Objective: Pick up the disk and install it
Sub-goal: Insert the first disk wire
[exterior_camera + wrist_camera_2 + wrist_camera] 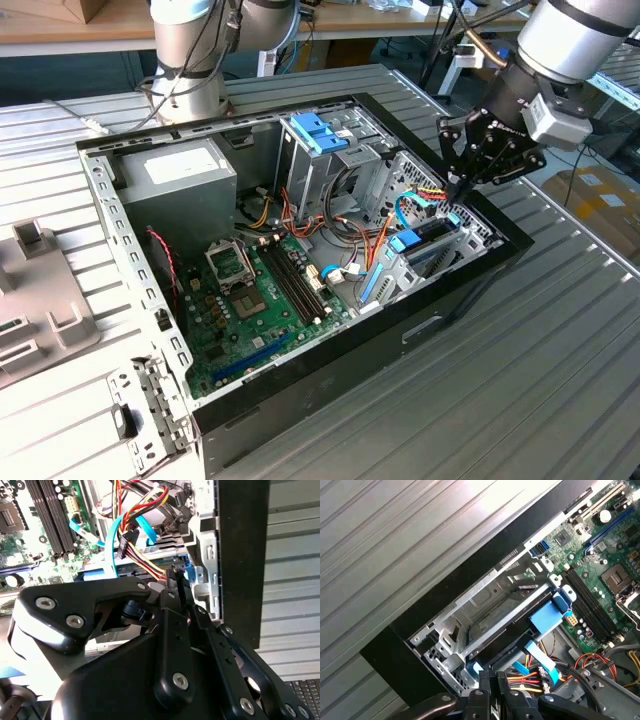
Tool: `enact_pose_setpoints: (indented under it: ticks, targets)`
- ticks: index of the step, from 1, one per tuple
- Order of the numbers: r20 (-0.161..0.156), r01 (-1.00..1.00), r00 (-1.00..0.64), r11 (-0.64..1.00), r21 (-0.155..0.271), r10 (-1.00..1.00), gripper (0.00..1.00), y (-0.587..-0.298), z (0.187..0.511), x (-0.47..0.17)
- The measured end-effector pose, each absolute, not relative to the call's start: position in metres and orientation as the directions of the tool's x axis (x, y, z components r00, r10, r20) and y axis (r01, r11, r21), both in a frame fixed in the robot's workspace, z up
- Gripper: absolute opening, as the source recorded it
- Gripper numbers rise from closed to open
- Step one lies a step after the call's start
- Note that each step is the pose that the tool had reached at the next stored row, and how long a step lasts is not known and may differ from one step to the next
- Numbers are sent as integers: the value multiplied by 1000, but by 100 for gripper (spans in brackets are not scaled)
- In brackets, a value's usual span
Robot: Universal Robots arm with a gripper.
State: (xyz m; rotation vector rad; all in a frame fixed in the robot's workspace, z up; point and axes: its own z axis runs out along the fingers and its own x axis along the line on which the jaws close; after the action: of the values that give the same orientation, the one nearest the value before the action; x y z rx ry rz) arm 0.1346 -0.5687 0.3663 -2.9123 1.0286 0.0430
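The disk [432, 243], dark grey with light-blue rails and a blue end tab [405, 240], sits in the low metal bay at the case's side on the exterior view's right. In the first wrist view the disk [512, 630] lies inside the bay frame, its blue tab [547, 616] toward the motherboard. My gripper [456, 190] hangs just above the disk's far end, beside the coloured cables. Its fingers stand together in both wrist views [491, 679] [176, 575], most likely with something thin between them.
The open computer case [470, 275] lies on a ribbed metal table [520, 380]. A tall drive cage with a blue bracket [320, 132] stands behind the bay. Loose cables [425, 195] cross near the gripper. The motherboard [255, 300] and power supply [180, 185] lie further toward the exterior view's left.
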Motion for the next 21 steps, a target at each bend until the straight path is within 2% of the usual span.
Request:
enact_pose_setpoints:
  ticks: [17,21]
  targets:
    - [-44,-764,645,-644,-40,-763,17,-569,362,126]
    - [-44,-837,548,-546,-40,-835,17,-569,362,126]
